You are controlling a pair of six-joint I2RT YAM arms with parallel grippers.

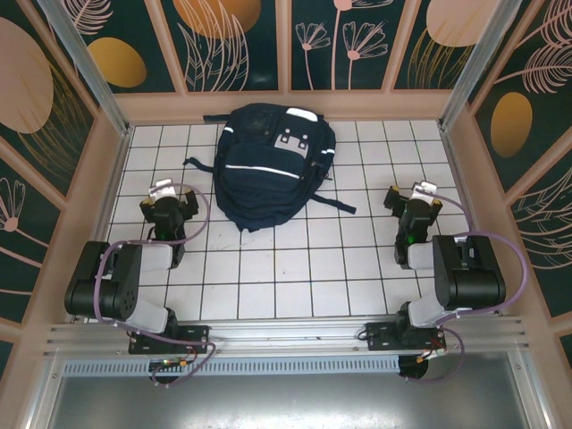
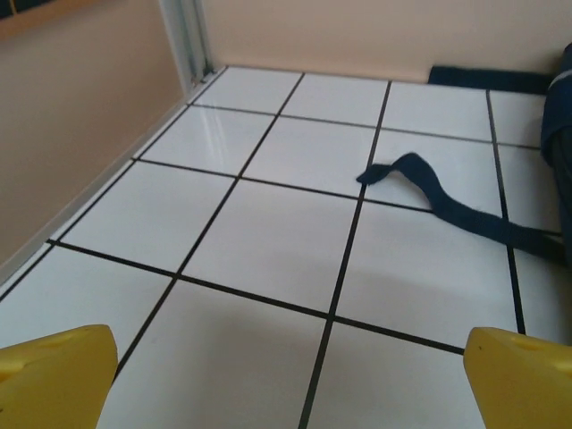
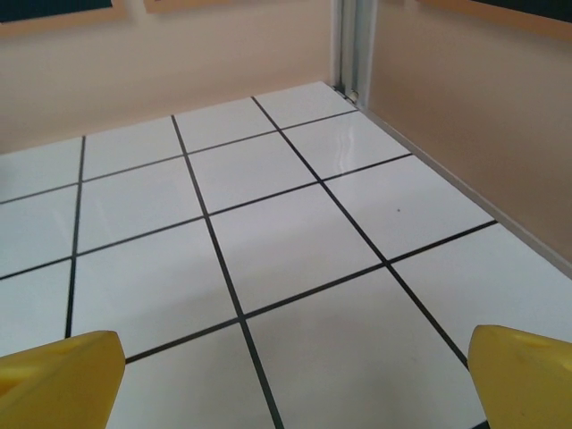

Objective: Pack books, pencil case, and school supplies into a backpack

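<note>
We hold the left pincer (image 1: 170, 198) and right pincer (image 1: 413, 198) spread wide, empty.
The backpack (image 1: 268, 165) lies on the table (image 1: 295, 268) toward 12 o'clock, long axis 12-to-6: at 2 o'clock from our nearer left pincer, 10 o'clock from the right.

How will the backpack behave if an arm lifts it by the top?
Probably floppy: the backpack is soft navy fabric, lying slumped on the tiled table. Its loose strap trails across the tiles and would likely drag or snag. Pushed, it may bunch rather than slide.
</note>
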